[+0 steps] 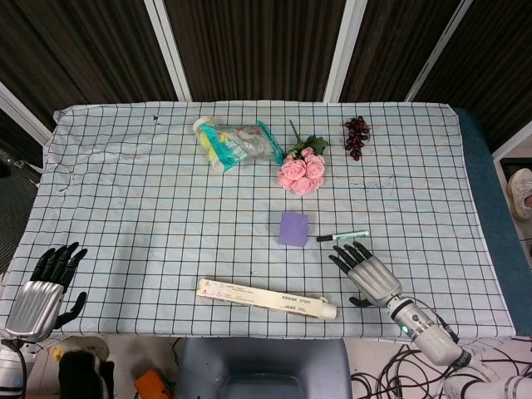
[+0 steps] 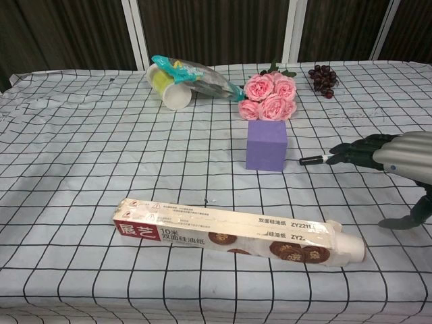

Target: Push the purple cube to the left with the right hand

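Note:
The purple cube (image 1: 293,229) (image 2: 266,146) stands on the checked tablecloth near the table's middle, just in front of the pink roses. My right hand (image 1: 366,269) (image 2: 395,154) hovers low to the cube's right and a little nearer me, fingers stretched out and apart, holding nothing and not touching the cube. A black marker (image 1: 342,237) (image 2: 314,160) lies between its fingertips and the cube. My left hand (image 1: 46,283) hovers at the table's front left corner, fingers extended, empty; it shows only in the head view.
A long paper-roll box (image 1: 266,298) (image 2: 236,231) lies along the front edge. Pink roses (image 1: 302,170) (image 2: 270,96), a plastic-wrapped cup (image 1: 237,142) (image 2: 182,81) and dark grapes (image 1: 357,135) (image 2: 322,78) sit further back. Bare cloth stretches left of the cube.

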Tool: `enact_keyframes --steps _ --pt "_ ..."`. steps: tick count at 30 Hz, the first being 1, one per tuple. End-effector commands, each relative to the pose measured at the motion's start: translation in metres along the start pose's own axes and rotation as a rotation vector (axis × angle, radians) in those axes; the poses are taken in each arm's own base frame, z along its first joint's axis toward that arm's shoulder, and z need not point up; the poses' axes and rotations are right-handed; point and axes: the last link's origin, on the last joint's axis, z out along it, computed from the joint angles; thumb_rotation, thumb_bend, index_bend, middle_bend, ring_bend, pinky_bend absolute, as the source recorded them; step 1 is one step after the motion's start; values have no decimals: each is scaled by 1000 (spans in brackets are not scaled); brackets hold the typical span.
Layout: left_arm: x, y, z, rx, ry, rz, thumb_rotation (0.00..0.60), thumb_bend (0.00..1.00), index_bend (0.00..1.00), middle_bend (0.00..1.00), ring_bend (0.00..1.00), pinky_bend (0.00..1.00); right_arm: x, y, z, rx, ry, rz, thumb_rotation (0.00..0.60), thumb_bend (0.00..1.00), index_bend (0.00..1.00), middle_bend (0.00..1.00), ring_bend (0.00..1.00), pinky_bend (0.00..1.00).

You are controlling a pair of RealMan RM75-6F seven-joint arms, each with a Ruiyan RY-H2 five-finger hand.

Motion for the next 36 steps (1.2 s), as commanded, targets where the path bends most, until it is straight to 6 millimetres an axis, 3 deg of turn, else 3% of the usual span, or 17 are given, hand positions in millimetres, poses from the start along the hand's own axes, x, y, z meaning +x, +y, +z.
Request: enact_keyframes --steps 1,6,10,17,23,36 --pt "0 0 0 -4 1 0 600 423 0 0 0 73 0 0 0 -3 2 1 600 365 35 0 0 13" --pt "0 0 -1 -7 -1 0 600 422 0 0 0 73 2 3 7 -13 3 12 600 365 35 0 0 14" --pt "2 0 -3 -9 9 -4 600 423 0 0 0 73 6 15 23 -55 14 1 600 365 52 0 0 14" --pt "3 0 -2 -16 11 -5 600 423 0 0 0 73 24 44 58 -165 50 -15 600 365 251 44 0 14" --pt "3 -2 -2 -14 10 -10 600 423 0 0 0 74 30 55 86 -205 61 -27 600 365 463 120 0 17" --pt "4 -4 -4 -2 13 -13 600 422 0 0 0 72 17 51 113 -204 32 -38 600 430 555 143 7 34"
